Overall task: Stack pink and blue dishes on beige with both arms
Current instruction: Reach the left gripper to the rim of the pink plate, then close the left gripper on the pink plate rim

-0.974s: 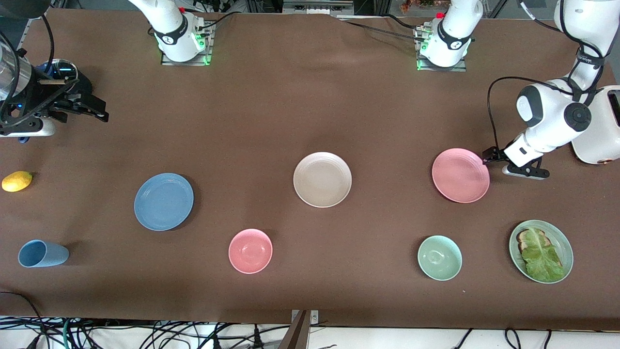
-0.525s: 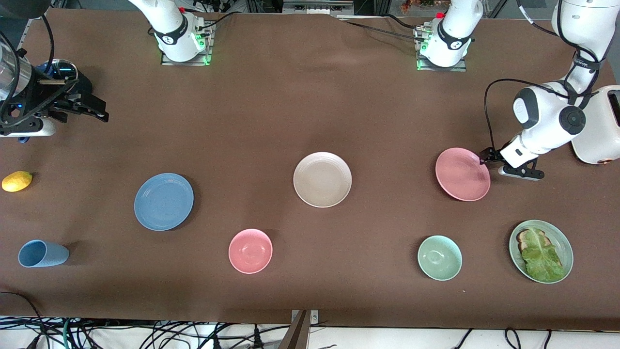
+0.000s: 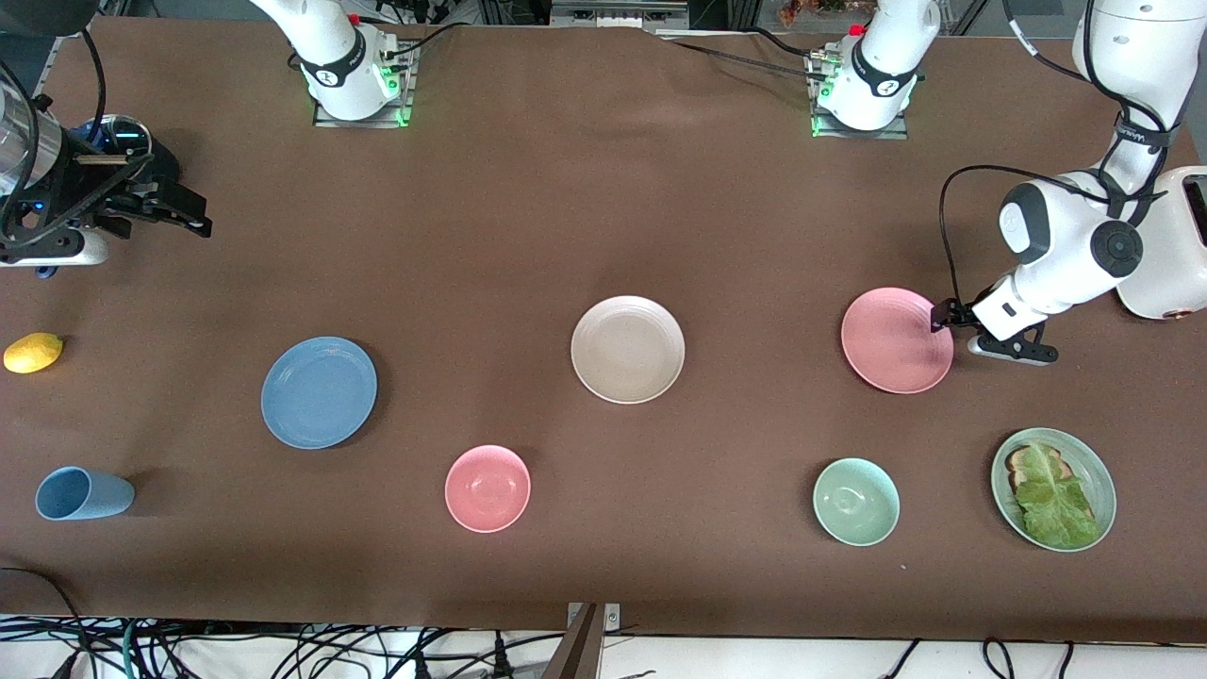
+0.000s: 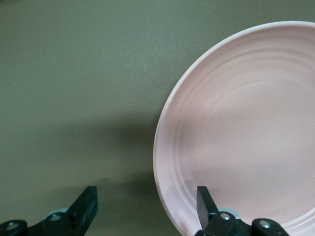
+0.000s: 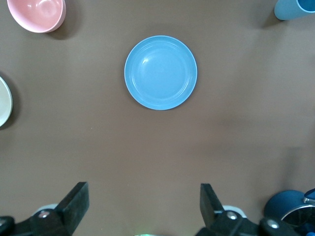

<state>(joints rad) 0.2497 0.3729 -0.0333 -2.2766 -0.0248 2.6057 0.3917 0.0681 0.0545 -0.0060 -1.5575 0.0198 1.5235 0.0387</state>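
The pink plate [image 3: 896,340] lies flat toward the left arm's end of the table. My left gripper [image 3: 943,316] is low at its rim and open. In the left wrist view the left gripper [image 4: 146,209] has one finger over the pink plate [image 4: 246,132] and the other outside, the rim between them. The beige plate [image 3: 627,349] lies mid-table. The blue plate [image 3: 319,392] lies toward the right arm's end. My right gripper [image 3: 179,212] hangs open and waits high at that end. The right wrist view shows my right gripper [image 5: 142,204], with the blue plate [image 5: 160,72] well off from it.
A pink bowl [image 3: 487,488] and a green bowl [image 3: 855,502] sit nearer the camera. A green plate [image 3: 1099,476] holds toast and lettuce. A light blue cup [image 3: 83,493] and a lemon [image 3: 33,352] lie at the right arm's end. A white appliance [image 3: 1169,245] stands beside the left arm.
The left gripper has shifted slightly along the pink plate's rim and its jaws have narrowed a little. The plate rocked and lies flat again. The right arm has not moved.
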